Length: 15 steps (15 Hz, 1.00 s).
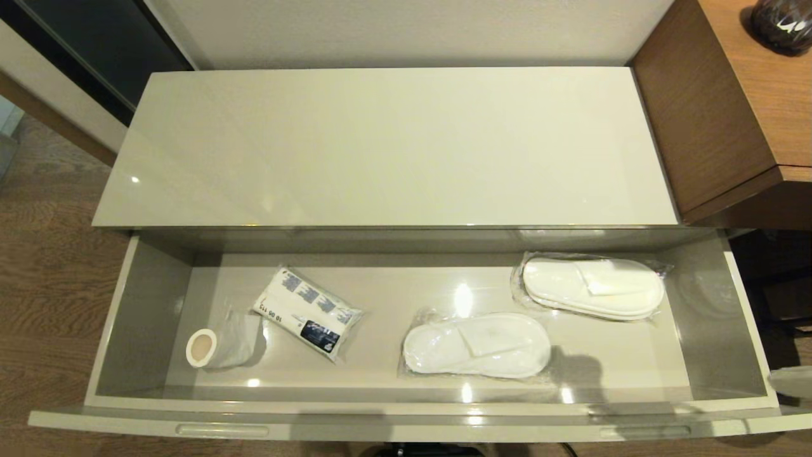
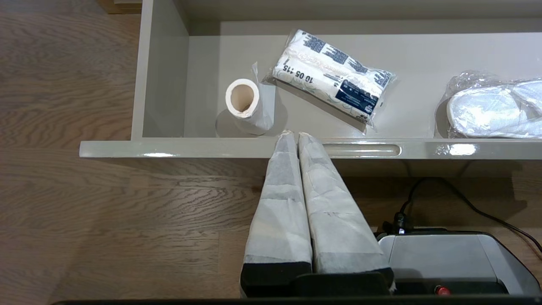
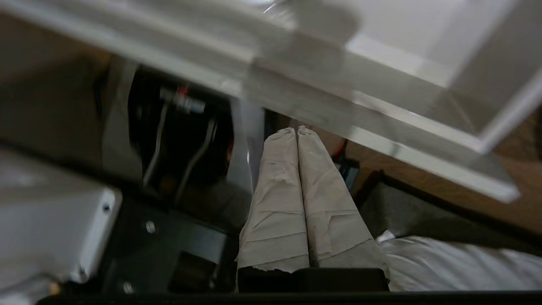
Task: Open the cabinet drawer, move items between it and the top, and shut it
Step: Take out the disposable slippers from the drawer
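Observation:
The cabinet drawer (image 1: 406,406) stands pulled wide open below the bare glossy top (image 1: 393,146). Inside it lie a white wrapped bundle with blue print (image 1: 309,311) towards the left and two packs of white slippers in clear plastic (image 1: 477,344) (image 1: 593,287) towards the right. My left gripper (image 2: 293,134) is shut and empty, its tips just before the drawer's front edge, beside the left slot handle (image 2: 362,150); the bundle (image 2: 332,76) lies beyond it. My right gripper (image 3: 295,130) is shut and empty, low by the drawer's (image 3: 381,114) right front corner.
A paper roll (image 1: 219,346) lies at the drawer's left end. The brown wooden unit (image 1: 729,108) adjoins the cabinet on the right, with a dark object (image 1: 781,22) on it. Wood floor surrounds the cabinet. My base (image 2: 444,262) and a black cable (image 2: 465,199) sit under the drawer front.

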### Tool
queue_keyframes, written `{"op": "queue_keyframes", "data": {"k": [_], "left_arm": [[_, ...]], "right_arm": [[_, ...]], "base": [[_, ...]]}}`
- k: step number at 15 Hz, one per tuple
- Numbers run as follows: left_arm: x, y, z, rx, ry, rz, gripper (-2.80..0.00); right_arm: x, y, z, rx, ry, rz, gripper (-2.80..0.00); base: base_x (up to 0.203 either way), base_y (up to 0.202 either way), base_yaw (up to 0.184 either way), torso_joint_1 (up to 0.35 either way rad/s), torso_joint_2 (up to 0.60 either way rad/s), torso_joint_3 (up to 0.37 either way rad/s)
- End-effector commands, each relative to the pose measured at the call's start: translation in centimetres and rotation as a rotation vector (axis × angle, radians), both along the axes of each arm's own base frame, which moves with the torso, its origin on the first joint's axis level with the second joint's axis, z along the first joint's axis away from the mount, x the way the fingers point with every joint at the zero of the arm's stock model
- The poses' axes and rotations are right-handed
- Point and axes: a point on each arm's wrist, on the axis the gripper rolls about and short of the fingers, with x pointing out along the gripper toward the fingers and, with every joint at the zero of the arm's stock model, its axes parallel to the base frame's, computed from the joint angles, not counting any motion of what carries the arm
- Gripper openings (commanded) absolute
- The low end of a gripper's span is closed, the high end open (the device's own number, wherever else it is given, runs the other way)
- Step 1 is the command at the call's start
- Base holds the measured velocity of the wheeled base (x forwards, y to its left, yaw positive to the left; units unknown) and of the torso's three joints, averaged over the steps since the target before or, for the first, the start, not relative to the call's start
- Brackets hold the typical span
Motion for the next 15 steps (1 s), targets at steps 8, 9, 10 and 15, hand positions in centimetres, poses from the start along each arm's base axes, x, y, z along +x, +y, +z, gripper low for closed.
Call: {"op": "queue_keyframes", "data": {"k": [8, 9, 10, 15], "left_arm": [[0.0, 0.0, 0.0, -0.001, 0.001, 0.001, -2.8], [0.0, 0.0, 0.0, -0.001, 0.001, 0.001, -2.8], [0.0, 0.0, 0.0, 0.0, 0.001, 0.001, -2.8], [0.0, 0.0, 0.0, -0.001, 0.001, 0.001, -2.8]], "right_arm": [[13.0, 5.0, -6.8, -0.137, 0.346, 0.404, -2.8], [13.8, 5.4, -7.6, -0.146, 0.366, 0.423, -2.8], [14.2, 5.8, -7.9, -0.135, 0.36, 0.444, -2.8], [12.0, 6.2, -5.3, 0.24, 0.358, 0.643, -2.8]], "base": [[0.0, 0.0, 0.0, 0.0, 0.0, 0.0], [0.0, 0.0, 0.0, 0.0, 0.0, 0.0], [0.0, 0.0, 0.0, 0.0, 0.0, 0.0], [0.0, 0.0, 0.0, 0.0, 0.0, 0.0]]}}
